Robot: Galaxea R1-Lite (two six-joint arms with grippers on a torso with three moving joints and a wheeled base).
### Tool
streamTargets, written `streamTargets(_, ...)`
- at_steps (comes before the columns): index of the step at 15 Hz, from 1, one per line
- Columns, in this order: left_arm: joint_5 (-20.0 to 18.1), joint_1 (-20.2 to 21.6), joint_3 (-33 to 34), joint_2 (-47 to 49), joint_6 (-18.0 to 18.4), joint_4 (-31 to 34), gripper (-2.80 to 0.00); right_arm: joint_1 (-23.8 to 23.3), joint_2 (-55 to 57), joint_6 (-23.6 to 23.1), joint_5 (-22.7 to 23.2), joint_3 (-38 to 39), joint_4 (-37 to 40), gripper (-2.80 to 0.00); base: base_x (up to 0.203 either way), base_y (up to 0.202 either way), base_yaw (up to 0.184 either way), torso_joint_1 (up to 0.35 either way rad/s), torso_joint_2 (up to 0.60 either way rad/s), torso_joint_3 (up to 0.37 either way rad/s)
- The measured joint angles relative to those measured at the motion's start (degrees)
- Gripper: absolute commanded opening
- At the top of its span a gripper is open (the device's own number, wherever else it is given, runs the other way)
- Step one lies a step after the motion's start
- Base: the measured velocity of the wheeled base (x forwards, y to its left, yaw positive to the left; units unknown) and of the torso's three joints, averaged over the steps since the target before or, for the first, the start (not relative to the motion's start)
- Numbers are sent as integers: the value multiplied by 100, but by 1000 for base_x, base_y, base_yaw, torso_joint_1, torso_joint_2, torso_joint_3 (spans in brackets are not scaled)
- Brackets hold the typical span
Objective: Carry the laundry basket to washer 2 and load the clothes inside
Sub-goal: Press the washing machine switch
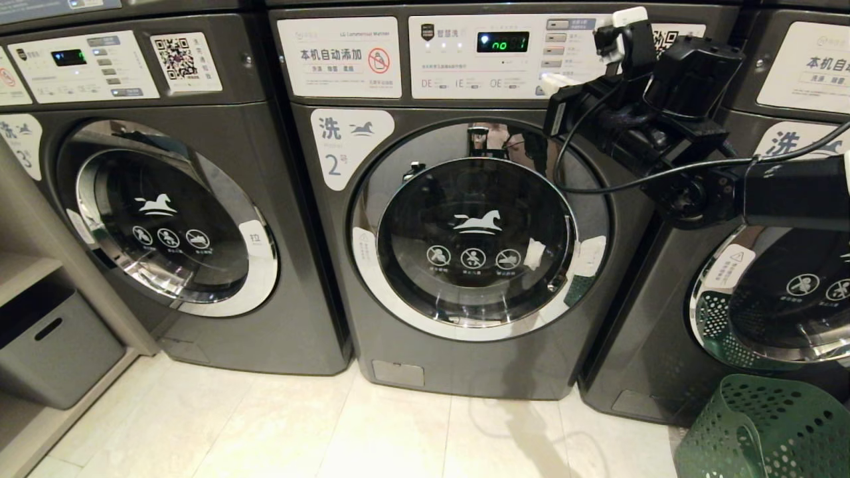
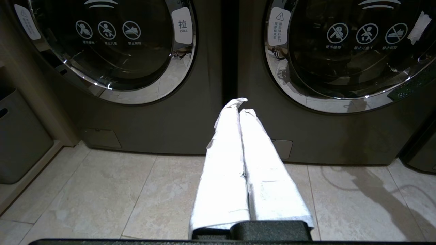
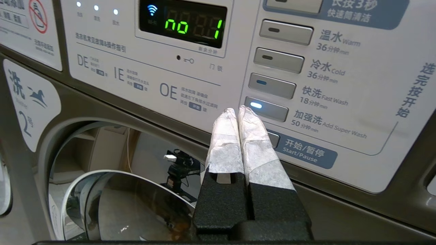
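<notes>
Three dark grey front-loading washers stand side by side on the pale tiled floor (image 1: 332, 431). The middle one is washer 2 (image 1: 465, 372), marked by a white label with the numeral 2 (image 1: 345, 149) to the upper left of its chrome-ringed round glass door (image 1: 475, 242), which is closed and bears a white horse logo. Its green display (image 1: 503, 42) is lit on the white control panel (image 1: 478, 79).

The right claw (image 3: 237, 114) is raised to that panel, its two white-wrapped fingers pressed together and holding nothing. In the right wrist view the fingertips (image 3: 250, 115) sit just at the left end of the lit Add Super Wash button (image 3: 267, 109), directly above the Start/Pause button (image 3: 303, 149); whether they touch the panel cannot be told. In the head view the black right arm (image 1: 783, 192) reaches in from the right across the front of the neighbouring washer.

The left claw (image 2: 240, 105) is held about as high, also closed and empty, pointing toward the dark gap between washer 2 and the washer labelled 3 (image 1: 199, 332).

The laundry basket (image 1: 764, 431), dark green with round holes, stands on the floor at the lower right, in front of the right-hand washer and just beside washer 2. Its contents are not visible. A grey bin (image 1: 53, 345) sits on a shelf at the far left.
</notes>
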Motion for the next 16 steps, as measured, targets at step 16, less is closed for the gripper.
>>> streamTargets(16, 1, 0, 0, 0, -28, 1, -280, -46, 213, 0, -37, -93, -5, -280, 0, 0, 0, 0, 0, 0)
